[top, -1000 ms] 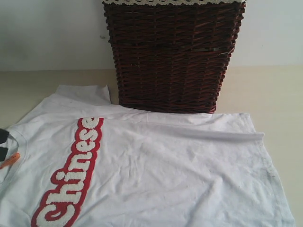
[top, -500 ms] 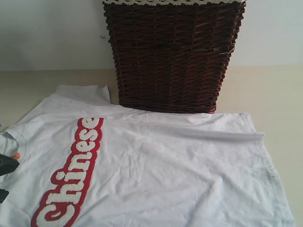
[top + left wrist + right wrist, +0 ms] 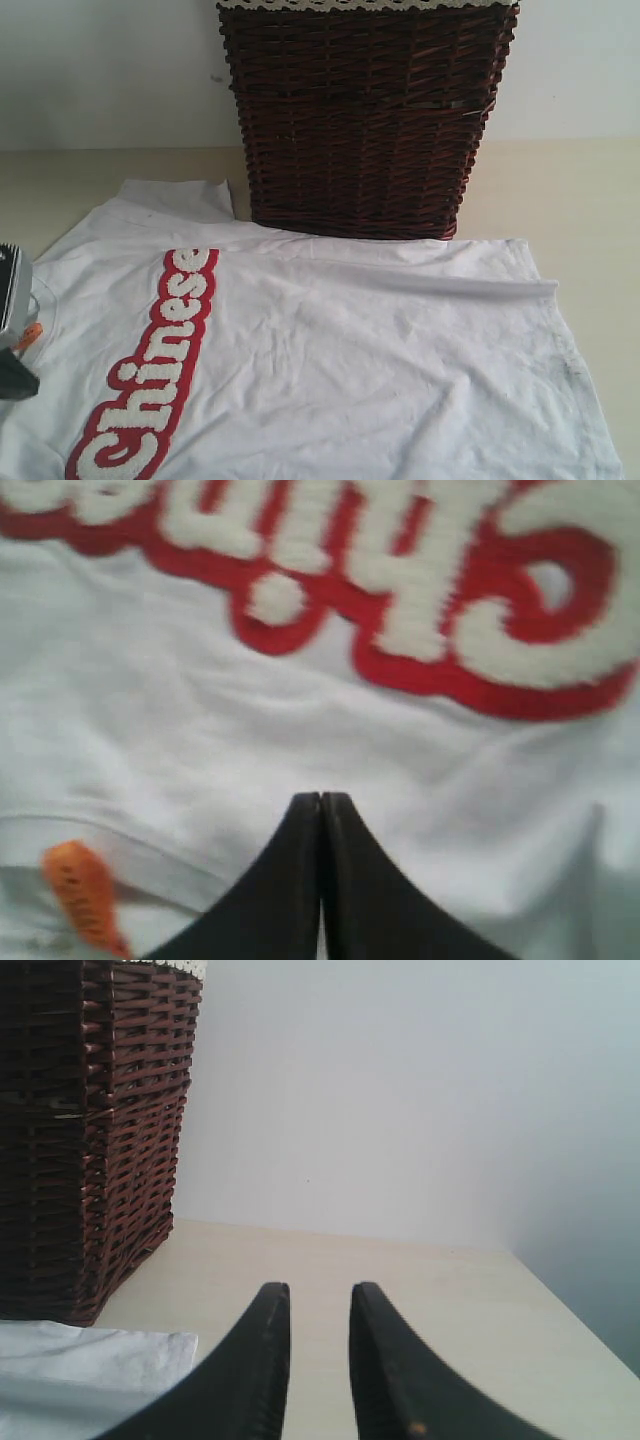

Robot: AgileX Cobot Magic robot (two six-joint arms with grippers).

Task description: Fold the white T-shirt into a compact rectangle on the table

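Note:
The white T-shirt [image 3: 350, 350] lies spread flat on the table [image 3: 560, 190], its red band of white lettering [image 3: 160, 370] running from the near left toward the basket. An orange neck tag [image 3: 28, 335] shows at the collar on the left edge. My left gripper [image 3: 321, 798] is shut with nothing between its fingers, hovering over the white cloth [image 3: 200, 700] just beside the collar and tag [image 3: 85, 895]. Its body shows at the exterior view's left edge [image 3: 15, 320]. My right gripper [image 3: 319, 1295] stands open and empty over bare table [image 3: 400, 1280], beside a shirt corner [image 3: 90, 1360].
A tall dark brown wicker basket [image 3: 365, 120] stands at the back centre against the pale wall, touching the shirt's far edge; the right wrist view shows it too [image 3: 80, 1130]. Bare table lies to the right of the basket and shirt.
My left gripper has moved in from the left edge over the collar area, staying shut. The shirt lies as before and the right gripper has not moved.

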